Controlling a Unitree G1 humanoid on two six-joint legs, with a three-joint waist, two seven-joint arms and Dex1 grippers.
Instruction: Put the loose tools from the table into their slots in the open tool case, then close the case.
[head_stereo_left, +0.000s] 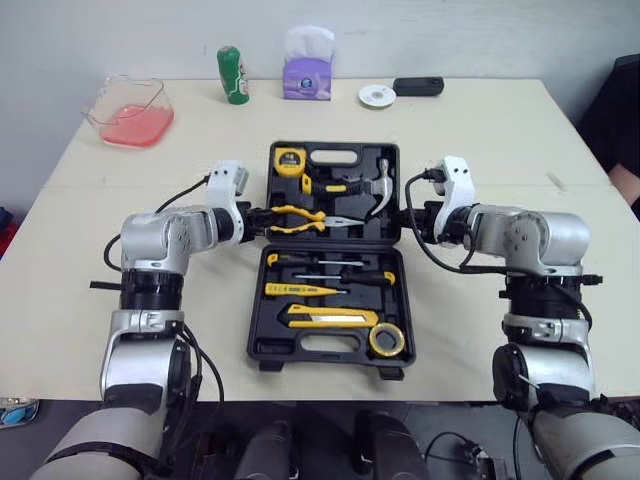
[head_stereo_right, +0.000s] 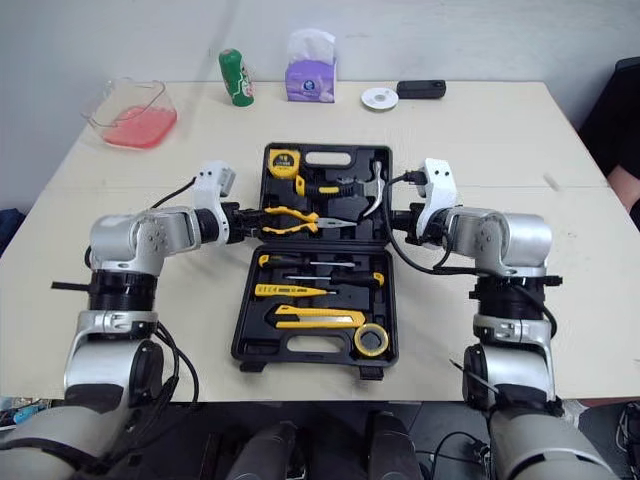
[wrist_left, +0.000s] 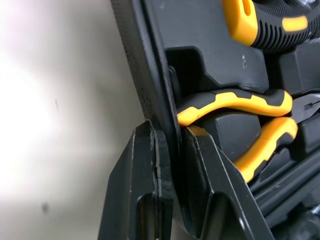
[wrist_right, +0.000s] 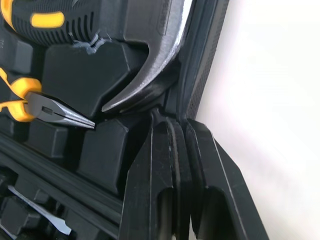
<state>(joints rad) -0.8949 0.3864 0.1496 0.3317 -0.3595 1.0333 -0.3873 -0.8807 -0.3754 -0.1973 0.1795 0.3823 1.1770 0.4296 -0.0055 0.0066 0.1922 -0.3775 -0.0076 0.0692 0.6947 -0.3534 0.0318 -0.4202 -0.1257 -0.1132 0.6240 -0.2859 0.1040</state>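
Head cams first: the case (head_stereo_left: 266, 338) lies open on the bench (head_stereo_left: 500, 130) between the two hands. Every tool looks slotted, and I can't spot anything loose. The left hand (head_stereo_left: 262, 222) and right hand (head_stereo_left: 406, 222) are both narrow, each pinching a side wall of the far half, so I'd call this the closing step.

Left wrist cam: the fingers (wrist_left: 145, 200) straddle the wall, one outside and one inside. The pliers (wrist_left: 235, 102) handle sits right at the inner fingertip.

Right wrist cam: same straddle, with the hammer (wrist_right: 150, 80) claw just past the tips.

My worries:
- The wall is thin, so the pinch could slip mid-swing.
- Uneven lifting could twist the case.
- An inner finger could nudge the pliers or hammer out of its slot.
- The inner fingers could get trapped as the halves meet.
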